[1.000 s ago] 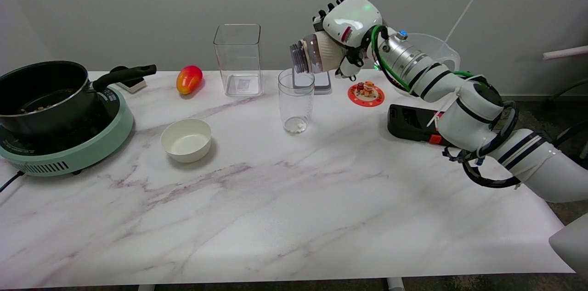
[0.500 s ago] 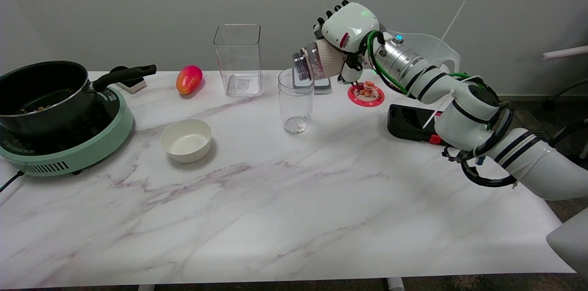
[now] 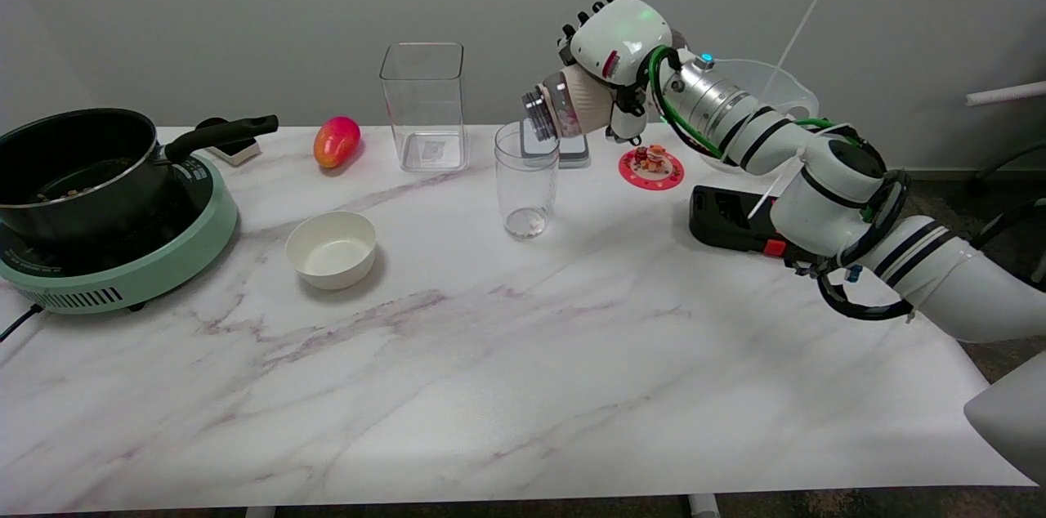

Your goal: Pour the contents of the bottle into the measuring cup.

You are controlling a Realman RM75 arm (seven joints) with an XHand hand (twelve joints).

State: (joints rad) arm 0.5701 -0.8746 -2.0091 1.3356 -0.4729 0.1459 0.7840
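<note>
Right now I see the marble table (image 3: 490, 387) with the induction hob (image 3: 122, 269) and black saucepan (image 3: 78, 167) at far left. My right hand (image 3: 613, 52) has its fingers wrapped around the bottle (image 3: 564, 103), tipped mouth-down to the left, just above the measuring cup (image 3: 526, 179). A few pale bits lie in the cup's bottom.

The right arm reaches in from the lower right, raised well above the counter (image 3: 490, 387), its hand (image 3: 614, 52) tipped sideways, fingers (image 3: 587, 12) curled closed.
</note>
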